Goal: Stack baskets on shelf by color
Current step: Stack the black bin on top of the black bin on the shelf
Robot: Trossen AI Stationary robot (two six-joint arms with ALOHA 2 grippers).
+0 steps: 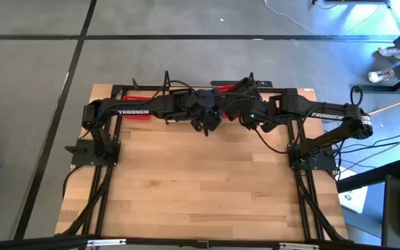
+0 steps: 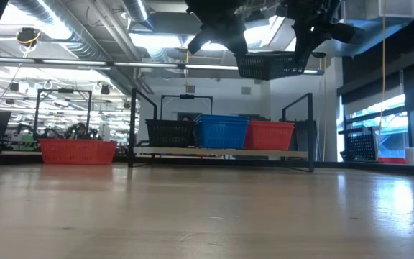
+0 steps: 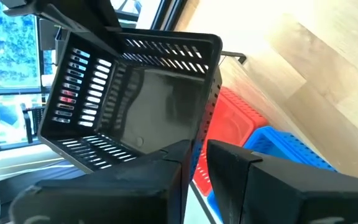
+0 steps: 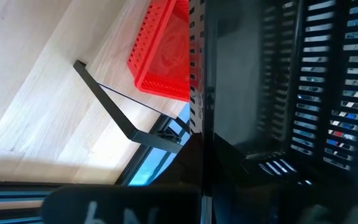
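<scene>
From above, my two arms meet over the far edge of the table [image 1: 207, 187]: my left gripper [image 1: 205, 123] and my right gripper [image 1: 245, 117] sit close together over the shelf [image 1: 304, 91], and the arms hide almost everything there except a red basket [image 1: 136, 114] beyond my left arm and a strip of red [image 1: 222, 87] behind the wrists. The level view gives what the overhead one cannot: the shelf [image 2: 221, 152] carries three groups in a row, a black basket [image 2: 169, 132], blue baskets [image 2: 222, 131] stacked, and a red basket [image 2: 269, 134], while one more red basket [image 2: 77, 151] sits apart on the table, and a black basket [image 2: 268, 65] hangs in the air high above the shelf under my grippers. From my left wrist, that black basket [image 3: 135, 99] is tilted, open side toward me, and my left fingers [image 3: 229, 180] stand narrowly apart, one against its lower rim; red [image 3: 229, 134] and blue [image 3: 291, 152] baskets lie below. From my right wrist, my fingers are clamped tight on the black basket's wall [image 4: 278, 81], with a red basket [image 4: 163, 53] and a shelf post [image 4: 114, 106] beneath.
</scene>
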